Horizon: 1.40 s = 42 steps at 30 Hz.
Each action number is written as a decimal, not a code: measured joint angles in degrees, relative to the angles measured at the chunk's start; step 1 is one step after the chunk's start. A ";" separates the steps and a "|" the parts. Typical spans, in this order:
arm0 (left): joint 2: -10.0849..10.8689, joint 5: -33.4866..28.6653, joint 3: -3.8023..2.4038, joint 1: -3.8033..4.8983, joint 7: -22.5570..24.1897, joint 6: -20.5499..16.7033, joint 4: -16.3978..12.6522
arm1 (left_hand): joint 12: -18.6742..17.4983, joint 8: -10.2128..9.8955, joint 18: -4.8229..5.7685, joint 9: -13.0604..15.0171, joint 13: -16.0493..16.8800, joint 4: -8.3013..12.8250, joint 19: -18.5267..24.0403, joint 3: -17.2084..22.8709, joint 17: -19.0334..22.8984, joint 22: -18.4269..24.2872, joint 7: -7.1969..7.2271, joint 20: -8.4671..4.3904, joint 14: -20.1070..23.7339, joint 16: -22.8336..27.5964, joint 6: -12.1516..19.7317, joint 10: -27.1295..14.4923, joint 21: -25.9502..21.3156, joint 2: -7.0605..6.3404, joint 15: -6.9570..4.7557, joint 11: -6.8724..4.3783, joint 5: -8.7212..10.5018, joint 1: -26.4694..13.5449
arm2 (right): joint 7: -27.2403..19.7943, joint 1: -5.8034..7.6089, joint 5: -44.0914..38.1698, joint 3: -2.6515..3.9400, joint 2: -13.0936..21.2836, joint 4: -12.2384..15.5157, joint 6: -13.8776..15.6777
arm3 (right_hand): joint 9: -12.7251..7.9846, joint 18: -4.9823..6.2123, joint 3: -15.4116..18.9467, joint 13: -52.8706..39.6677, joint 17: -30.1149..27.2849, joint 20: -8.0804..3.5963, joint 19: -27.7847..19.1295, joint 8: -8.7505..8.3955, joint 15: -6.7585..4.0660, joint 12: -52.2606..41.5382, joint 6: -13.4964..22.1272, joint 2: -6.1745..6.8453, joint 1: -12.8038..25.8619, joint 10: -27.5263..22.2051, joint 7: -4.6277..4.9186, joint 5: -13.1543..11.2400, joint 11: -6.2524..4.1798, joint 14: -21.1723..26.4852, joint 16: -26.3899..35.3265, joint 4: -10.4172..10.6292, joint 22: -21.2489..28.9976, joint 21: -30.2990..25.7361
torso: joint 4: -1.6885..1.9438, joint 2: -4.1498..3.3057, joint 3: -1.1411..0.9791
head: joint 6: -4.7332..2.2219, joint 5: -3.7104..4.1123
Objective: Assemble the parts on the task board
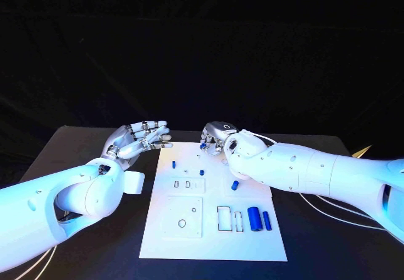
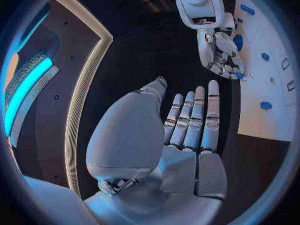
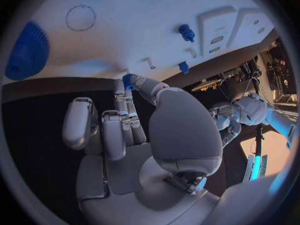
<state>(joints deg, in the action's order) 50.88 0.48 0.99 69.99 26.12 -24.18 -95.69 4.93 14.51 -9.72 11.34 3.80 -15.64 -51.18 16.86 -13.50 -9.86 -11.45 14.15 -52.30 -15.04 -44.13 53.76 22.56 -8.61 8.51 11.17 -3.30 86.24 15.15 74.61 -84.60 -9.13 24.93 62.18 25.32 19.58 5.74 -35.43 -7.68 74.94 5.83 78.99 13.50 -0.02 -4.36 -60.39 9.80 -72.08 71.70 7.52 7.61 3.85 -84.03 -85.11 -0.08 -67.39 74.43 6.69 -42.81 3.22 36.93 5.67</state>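
- Nearest us, two smooth blue cylinders (image 1: 259, 220) lie on the flat white task board (image 1: 253, 248).
- Our right hand (image 1: 217, 137) pinches a small blue part (image 3: 127, 80).
- Our left hand (image 1: 141, 139) holds nothing, fingers spread.

Left hand (image 1: 140, 139) fingers spread, right hand (image 1: 217, 137) fingers curled, pinching

Two glossy white arms with rounded shells, small dark screws and thin pale cables. Left hand (image 1: 139, 140) and right hand (image 1: 217, 137): silver, segmented metal fingers, smooth grey palm plates.
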 measured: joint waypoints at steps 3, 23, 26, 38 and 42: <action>-0.04 0.00 -0.01 0.06 0.00 0.01 0.06 | 0.00 0.00 0.00 0.00 0.00 0.00 0.00 0.00 0.00 0.00 0.00 0.00 0.00 0.00 0.00 0.00 0.00 0.00 0.00 0.00 0.00 0.00 | -0.03 -0.03 0.01 0.01 -0.08 -0.07 0.00 | 0.00 0.00 0.00 0.00 0.00 0.00 0.00 0.23 0.00 0.00 0.14 0.00 0.00 0.00 -0.03 0.00 0.00 0.00 0.00 0.00 0.05 0.00 | -0.04 0.00 -0.01 | -0.02 -0.04; -0.39 0.00 -0.02 0.26 0.00 0.08 0.37 | 0.00 0.00 0.00 0.00 0.00 0.16 0.00 -0.16 -0.04 0.01 0.00 0.00 0.00 0.00 0.00 0.00 0.22 0.00 0.00 0.00 0.00 0.00 | -0.32 -0.15 0.26 -0.04 -0.83 -0.90 -0.10 | 0.35 0.00 0.01 0.02 -0.01 0.00 0.00 0.26 0.00 0.49 0.83 0.41 0.40 -0.62 0.65 -0.18 0.62 0.00 0.00 0.00 0.34 0.00 | -0.11 -0.07 0.10 | 0.07 -0.22; -0.46 0.00 -0.02 0.30 0.00 0.09 0.48 | 0.00 0.00 0.00 0.00 0.00 0.16 0.00 -0.16 -0.04 0.02 0.00 0.00 0.00 0.00 0.00 0.00 0.22 0.00 0.00 0.00 0.00 0.00 | -0.37 -0.14 0.34 -0.03 -0.84 -0.87 -0.11 | 0.67 0.00 0.01 0.02 -0.02 0.22 -0.22 0.22 0.00 0.50 1.40 0.68 0.67 -1.36 1.14 -0.17 0.94 0.00 0.00 0.00 0.45 -0.24 | -0.11 -0.07 0.13 | 0.15 -0.29; -0.48 0.00 -0.02 0.38 -0.02 0.14 0.74 | -0.29 0.00 0.00 0.00 0.00 0.16 0.00 -0.16 -0.12 -0.03 0.00 0.00 0.00 0.00 0.00 0.00 0.22 -0.23 0.00 0.00 0.00 0.23 | -0.46 -0.13 0.70 -0.03 -0.91 -0.95 -0.19 | 0.24 -0.01 -0.32 0.41 -0.02 0.96 -1.40 -2.24 0.86 0.72 5.48 1.98 1.97 -4.89 1.97 0.05 1.95 0.02 0.00 0.32 1.96 -1.73 | -0.13 -0.07 0.21 | 0.27 -0.52; -0.49 0.00 -0.02 0.40 -0.02 0.14 0.80 | -0.28 0.00 0.00 0.00 0.00 0.16 0.00 -0.16 -0.12 -0.03 0.00 0.00 0.00 0.00 0.00 0.00 0.22 -0.23 0.00 0.00 0.00 0.23 | -0.46 -0.13 0.93 -0.03 -0.99 -1.00 -0.28 | -0.46 0.00 0.15 0.64 -0.02 1.33 -2.39 -4.79 1.05 0.72 9.60 3.11 2.13 -7.57 2.21 0.05 2.14 0.20 0.00 0.75 4.23 -3.77 | -0.14 -0.08 0.21 | 0.26 -0.56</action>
<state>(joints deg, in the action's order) 50.38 0.48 0.97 70.39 26.10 -24.04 -94.89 4.65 14.51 -9.72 11.34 3.80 -15.48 -51.18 16.69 -13.63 -9.89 -11.45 14.15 -52.30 -15.04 -44.13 53.77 22.78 -8.84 8.51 11.17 -3.30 86.47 14.69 74.49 -83.67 -9.16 23.94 61.17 25.04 19.12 5.74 -35.28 -7.04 74.92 7.16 76.61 8.71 1.04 -3.64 -50.79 12.91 -69.95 64.13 9.73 7.66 5.99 -83.82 -85.10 0.67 -63.16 70.66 6.55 -42.89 3.43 37.18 5.11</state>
